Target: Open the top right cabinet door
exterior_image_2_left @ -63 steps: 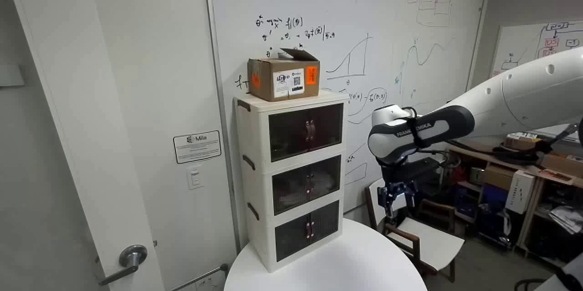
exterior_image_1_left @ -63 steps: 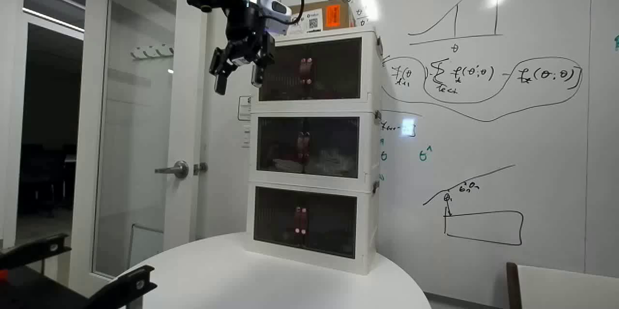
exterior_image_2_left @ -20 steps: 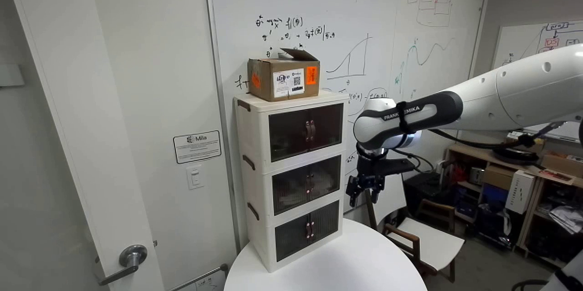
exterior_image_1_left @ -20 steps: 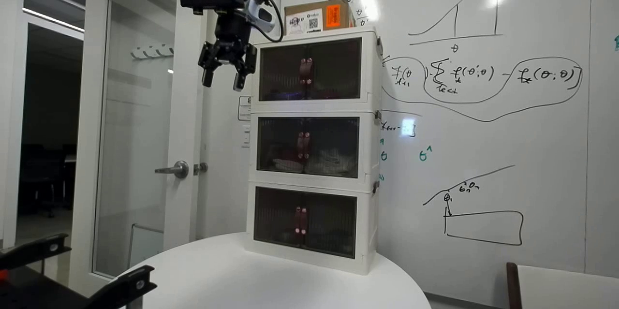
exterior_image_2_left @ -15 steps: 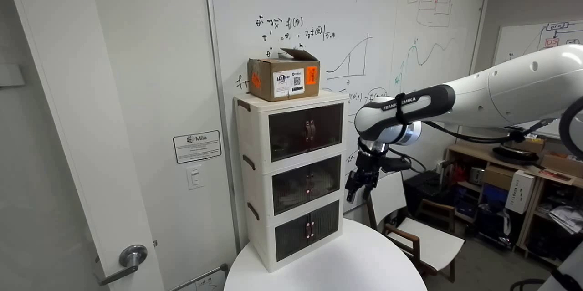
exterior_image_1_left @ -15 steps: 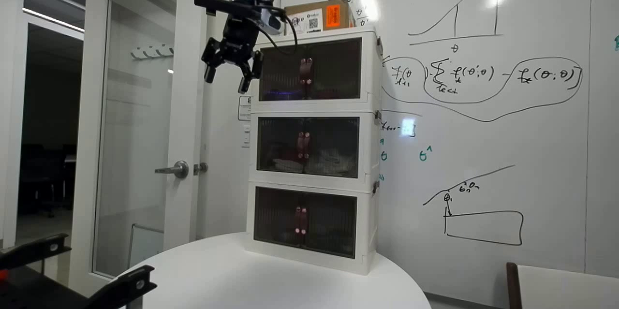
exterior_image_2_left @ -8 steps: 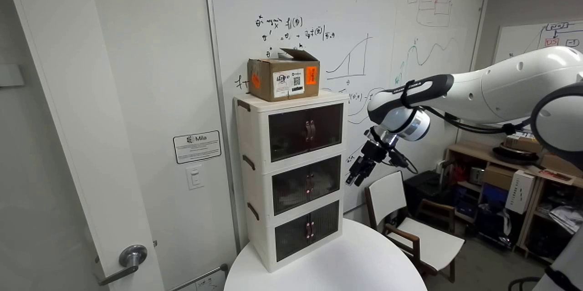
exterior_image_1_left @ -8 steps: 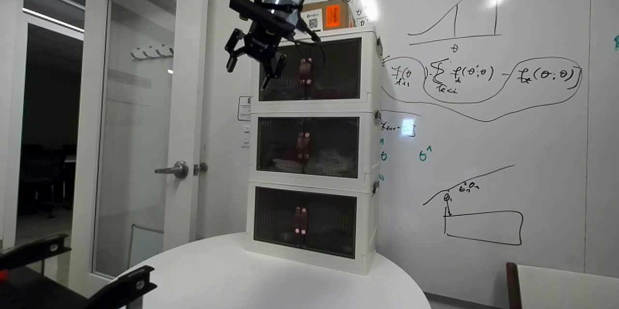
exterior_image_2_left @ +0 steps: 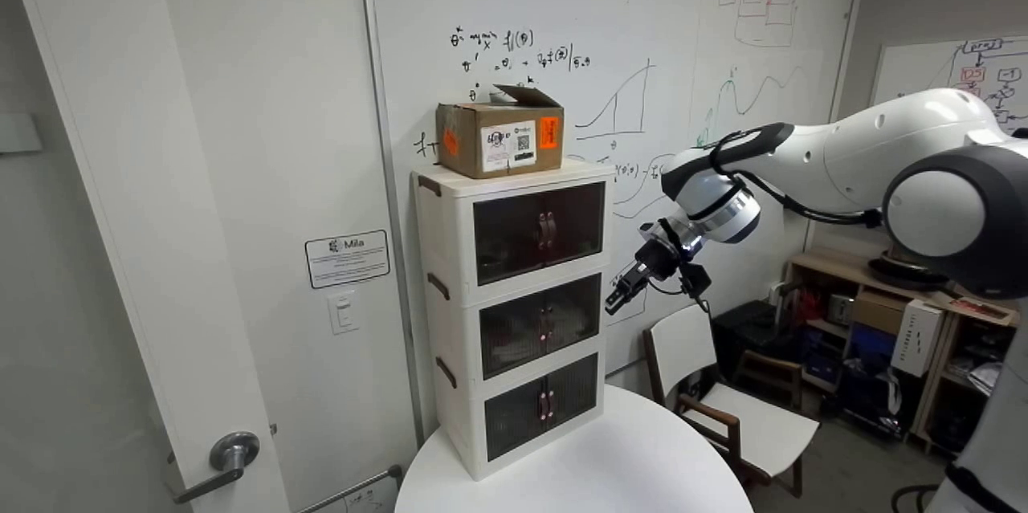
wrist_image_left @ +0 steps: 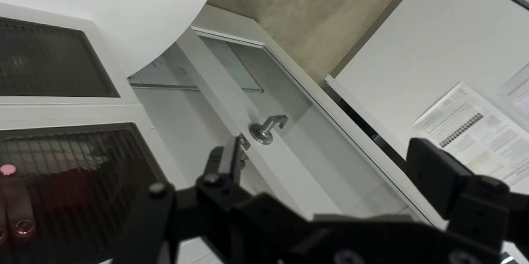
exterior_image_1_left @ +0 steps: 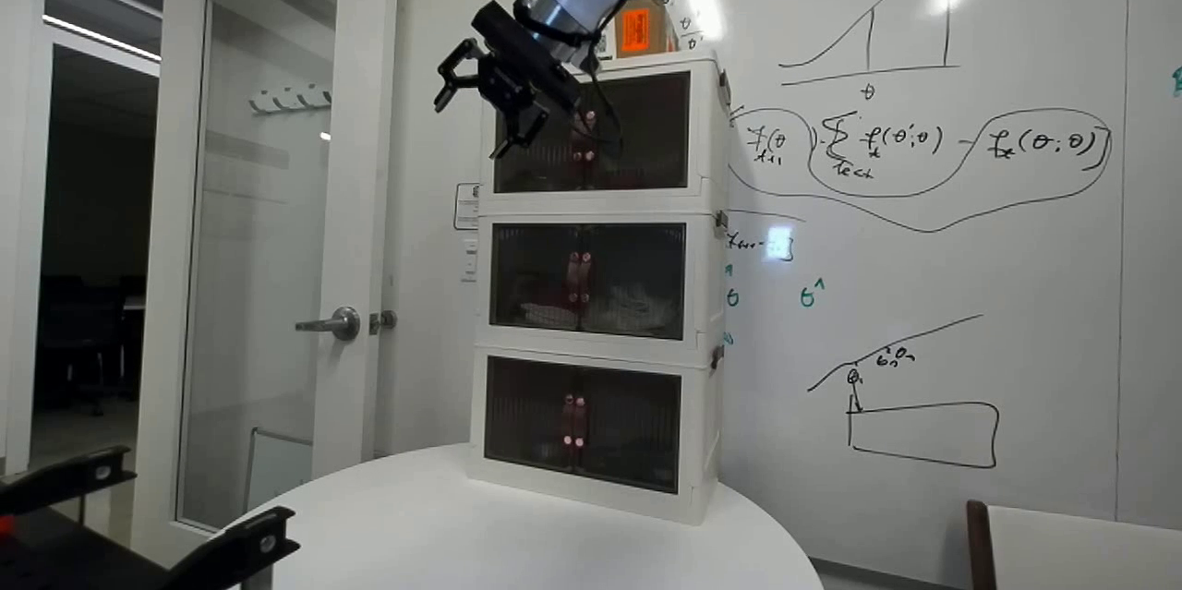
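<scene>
Plainly holding jaws spread and empty, tilted rather than straight down, presumably to face and take the handle [exterior_image_2_left: 552,230] of the closed top right cabinet door [exterior_image_2_left: 576,222], at eleven o'clock from them in an exterior view.

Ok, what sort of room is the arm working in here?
Probably a research lab or office: there's a whiteboard with handwritten formulas, a sign reading "Mila", and shelves holding boxes.
</scene>
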Available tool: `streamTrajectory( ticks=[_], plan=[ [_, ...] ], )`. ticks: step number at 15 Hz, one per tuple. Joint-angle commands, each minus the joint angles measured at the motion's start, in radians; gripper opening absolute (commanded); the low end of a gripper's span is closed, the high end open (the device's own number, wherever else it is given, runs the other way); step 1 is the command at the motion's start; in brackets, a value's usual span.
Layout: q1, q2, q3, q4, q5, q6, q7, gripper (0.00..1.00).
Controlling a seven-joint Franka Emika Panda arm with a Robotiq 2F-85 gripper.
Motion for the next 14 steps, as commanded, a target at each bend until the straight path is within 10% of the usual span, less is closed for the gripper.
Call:
streamTrajectory(
  ticks=[1, 6, 14],
  plan=[
    [-0.025, 0.009, 0.021, 0.009, 0.002, -0.010, -0.004, 1.00],
    [-0.048, 0.071, 0.011, 0.059, 0.133, -0.157, -0.069, 1.00],
    [-0.077, 0.169, 0.024, 0.194, 0.413, -0.081, -0.386, 1.00]
  ],
)
